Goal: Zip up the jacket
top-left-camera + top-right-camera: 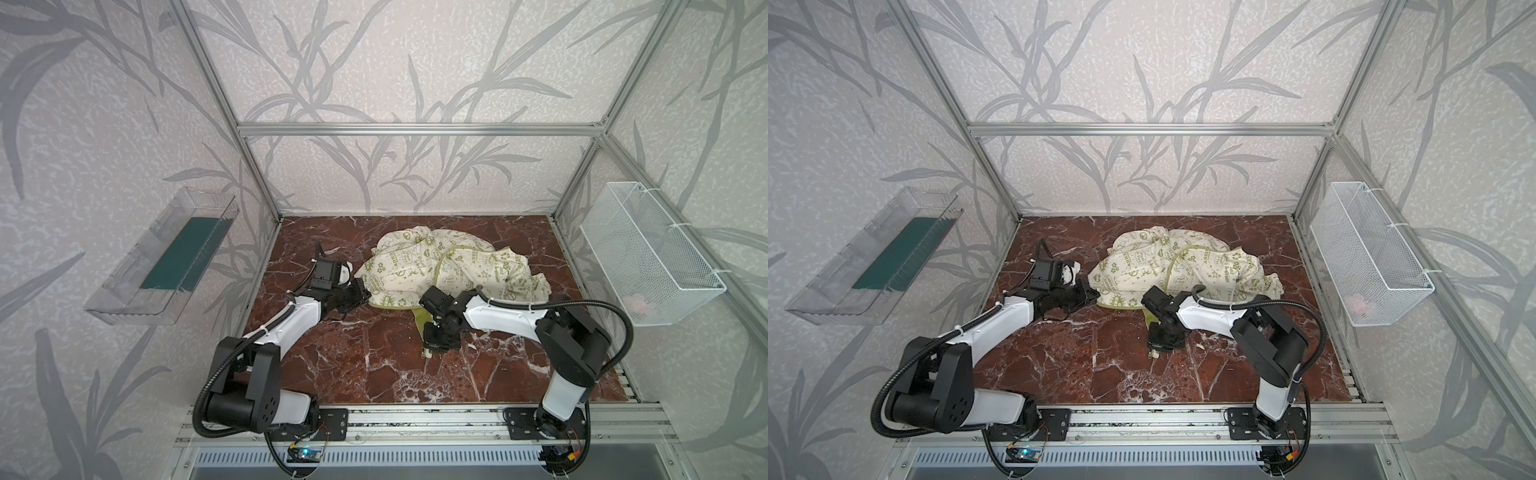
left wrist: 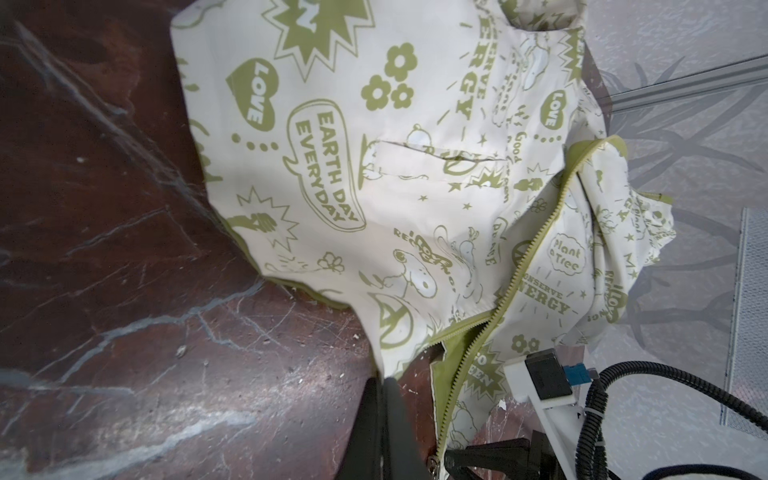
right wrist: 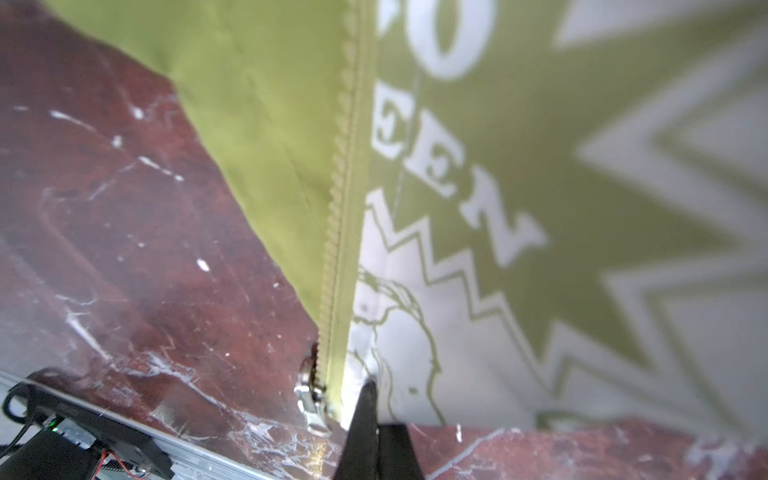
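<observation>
Small cream fabric jacket with olive-green doodles and words, lying crumpled toward the back middle of the dark red marble bench in both top views. Zipper not done up: green zipper teeth running in an open line down the front, with the plain green lining showing beside them. Left black pincer raised at the jacket's left hem, squeezed shut on the edge of the cloth in the left wrist view. Right black pincer pointing down at the bench in front of the jacket, on a green flap pulled out toward the front. Right pincer also squeezed shut, its tip pinching the cream fabric just beside the bottom of the zipper tape. Small silver zipper slider sitting right next to that tip, at the very bottom end of the teeth. Clear plastic tray on the left wall and white wire basket on the right wall, both well apart from the jacket.
</observation>
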`<state>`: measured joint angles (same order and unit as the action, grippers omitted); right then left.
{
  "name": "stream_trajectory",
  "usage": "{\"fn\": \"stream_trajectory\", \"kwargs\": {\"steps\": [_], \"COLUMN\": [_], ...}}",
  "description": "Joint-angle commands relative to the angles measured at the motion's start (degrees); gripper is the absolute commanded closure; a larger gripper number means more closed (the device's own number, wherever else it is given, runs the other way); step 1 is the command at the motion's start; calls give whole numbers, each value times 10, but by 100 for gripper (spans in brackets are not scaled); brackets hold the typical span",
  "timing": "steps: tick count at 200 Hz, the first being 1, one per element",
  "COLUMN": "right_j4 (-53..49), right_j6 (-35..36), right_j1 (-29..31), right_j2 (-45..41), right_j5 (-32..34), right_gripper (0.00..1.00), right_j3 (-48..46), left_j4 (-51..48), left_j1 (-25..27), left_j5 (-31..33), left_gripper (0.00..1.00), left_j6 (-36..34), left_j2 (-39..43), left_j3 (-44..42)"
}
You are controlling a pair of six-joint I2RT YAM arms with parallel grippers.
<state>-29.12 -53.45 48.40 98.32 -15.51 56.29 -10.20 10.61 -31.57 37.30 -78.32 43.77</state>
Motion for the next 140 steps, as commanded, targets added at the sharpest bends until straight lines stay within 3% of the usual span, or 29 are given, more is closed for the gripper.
{"fn": "stream_trajectory", "kwargs": {"steps": [1,55,83,102,140], "right_j4": [164,463,629,666,740], "right_j6": [20,131,165,217,245], "right_j1": [-4,-4,-4,-4,-4], "right_j2": [-86,-225,-299,-344,-406], "right_j5": [29,139,210,232,282], "right_gripper": [100,100,100,100,100], "right_j3": [-64,-201,-295,-321,-369], "left_j4": [49,288,306,321,436], "left_j1": [18,84,97,115,144], "left_j5": [-40,-66,-65,-59,-45], "left_gripper": [100,100,100,100,100], "left_j6": [19,145,173,187,240], "left_j2": [30,47,53,63,66], "left_j3": [20,-15,-25,-48,-82]}}
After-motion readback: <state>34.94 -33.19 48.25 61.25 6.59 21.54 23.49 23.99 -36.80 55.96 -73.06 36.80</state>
